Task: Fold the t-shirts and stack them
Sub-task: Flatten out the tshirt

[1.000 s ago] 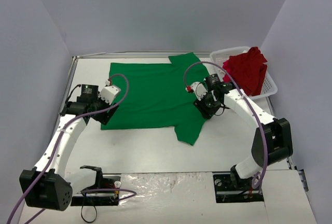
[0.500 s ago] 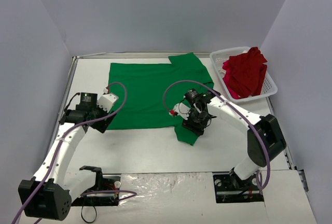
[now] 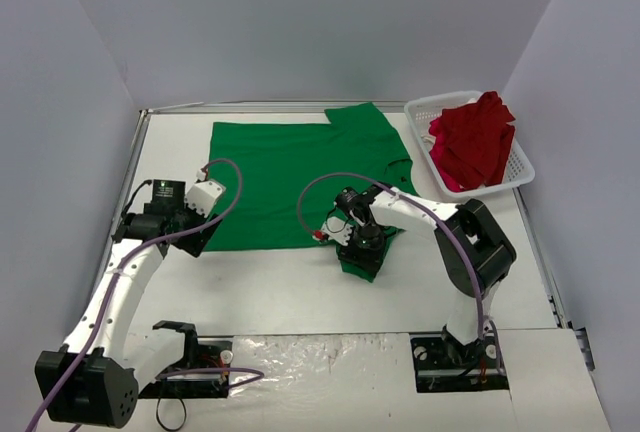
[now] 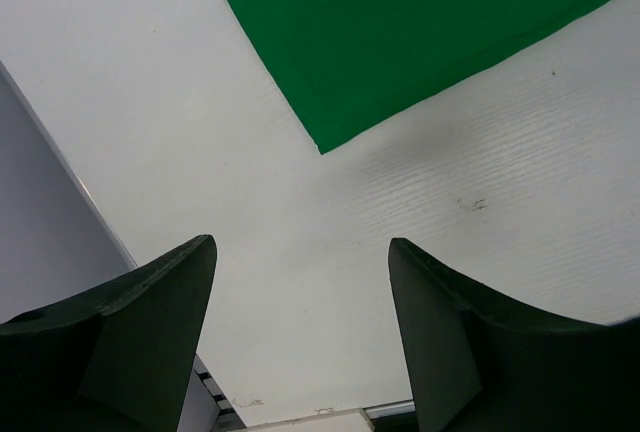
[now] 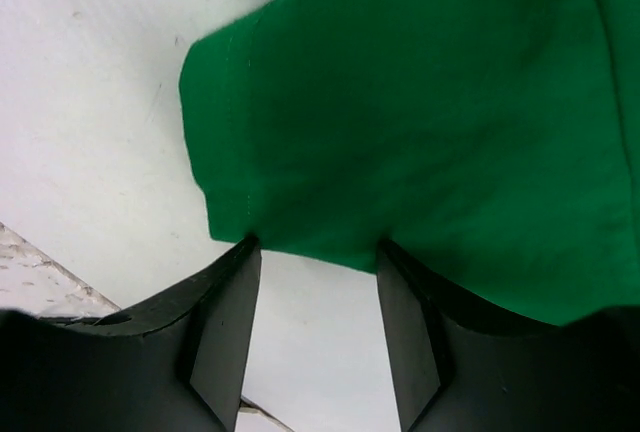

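The green t-shirt lies spread flat on the white table, one sleeve toward the back and one toward the front right. The red t-shirt is heaped in the white basket at the back right. My left gripper is open and empty over bare table, just short of the shirt's near left hem corner. In its wrist view the gripper shows wide apart jaws. My right gripper is open at the front sleeve; in its wrist view both fingertips touch the sleeve's edge.
Grey walls close in the table on the left, back and right. The basket stands against the right wall. A raised table rim runs along the left side. Both arm bases sit at the near edge.
My right gripper moved down and left from the shirt's right side to the front sleeve. My left gripper barely moved, staying just off the shirt's left edge.
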### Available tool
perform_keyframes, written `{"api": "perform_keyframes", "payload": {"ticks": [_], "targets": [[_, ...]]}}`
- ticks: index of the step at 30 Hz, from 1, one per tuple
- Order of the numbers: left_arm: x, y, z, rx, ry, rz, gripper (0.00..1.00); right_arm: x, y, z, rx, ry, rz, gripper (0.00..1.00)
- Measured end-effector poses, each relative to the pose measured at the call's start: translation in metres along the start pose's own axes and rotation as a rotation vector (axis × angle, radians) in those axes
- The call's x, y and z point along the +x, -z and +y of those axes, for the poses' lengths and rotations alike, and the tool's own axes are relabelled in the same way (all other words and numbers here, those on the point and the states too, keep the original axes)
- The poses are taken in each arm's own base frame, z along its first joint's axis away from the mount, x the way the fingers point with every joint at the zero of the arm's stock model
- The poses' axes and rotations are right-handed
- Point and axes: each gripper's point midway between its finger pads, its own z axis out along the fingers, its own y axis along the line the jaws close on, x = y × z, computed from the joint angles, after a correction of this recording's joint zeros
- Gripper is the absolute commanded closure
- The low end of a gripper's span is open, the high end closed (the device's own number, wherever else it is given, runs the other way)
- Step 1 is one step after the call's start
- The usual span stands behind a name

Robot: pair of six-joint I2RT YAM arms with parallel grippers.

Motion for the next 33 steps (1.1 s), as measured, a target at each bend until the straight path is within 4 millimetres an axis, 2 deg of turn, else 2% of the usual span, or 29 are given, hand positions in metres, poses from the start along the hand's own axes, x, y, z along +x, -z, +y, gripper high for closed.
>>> {"api": "perform_keyframes", "payload": {"ticks": [3,6,9,10,11,21,29,33], "targets": [[0.0,0.0,0.0,-0.001,0.001,0.0,0.31,-0.003,-0.005,0.0,-0.004,0.004,0.009,0.53],[0.0,0.0,0.0,0.0,0.0,0.0,0.32,-0.007,-0.007,0.003,0.005,0.019,0.02,0.62],[0.0,0.0,0.0,-0.002,0.0,-0.001,0.32,-0.009,-0.009,0.003,0.021,0.031,0.03,0.81],[0.0,0.0,0.001,-0.004,0.001,0.0,0.32,-0.008,-0.01,0.002,0.029,0.03,0.035,0.94],[0.0,0.0,0.001,-0.005,0.0,0.0,0.32,-0.008,-0.01,0.001,0.034,0.03,0.037,1.0],[0.006,-0.003,-0.001,-0.008,-0.001,0.007,0.32,-0.008,-0.005,0.001,0.055,0.008,0.027,1.0],[0.006,-0.004,0.0,-0.013,-0.004,0.006,0.32,-0.009,0.018,-0.002,0.097,-0.002,-0.013,1.0],[0.004,-0.002,0.001,-0.021,-0.005,-0.009,0.32,-0.021,0.039,-0.014,0.133,-0.016,-0.061,1.0]]}}
